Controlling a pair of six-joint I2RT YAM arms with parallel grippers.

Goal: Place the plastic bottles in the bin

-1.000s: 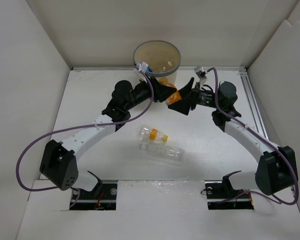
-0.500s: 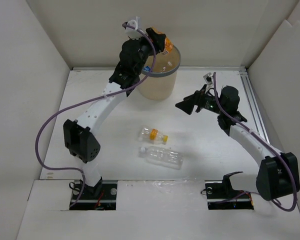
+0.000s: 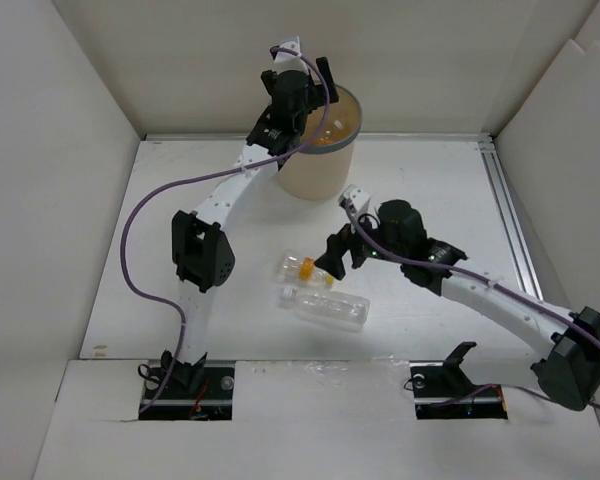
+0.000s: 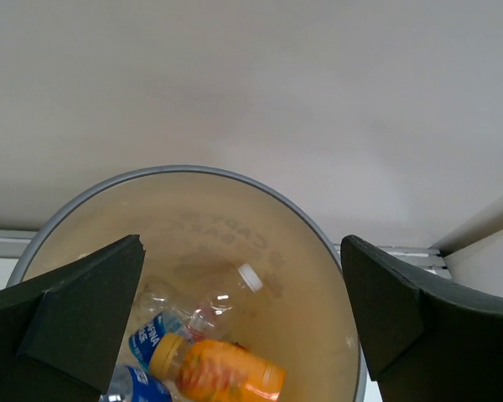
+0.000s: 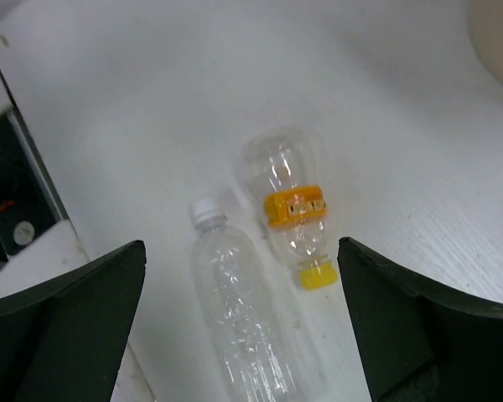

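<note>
The plastic bottles (image 3: 325, 308) are split; several lie inside the bin (image 4: 193, 172), an orange-labelled bottle (image 4: 222, 373) uppermost; two lie together on the tabletop (image 3: 450, 170), the yellow-labelled bottle (image 5: 291, 205) and the larger unlabelled bottle (image 5: 239, 310); the left gripper (image 4: 241, 276) hangs over the bin's mouth, jaws spread and empty, as suits a drop; the right gripper (image 5: 241, 251) hovers above the pair, jaws wide, likely lining up a grasp; the left wrist view best shows the bin's contents.

faint lettering (image 4: 222, 233) inside the bin (image 4: 310, 285) is unreadable.
</note>
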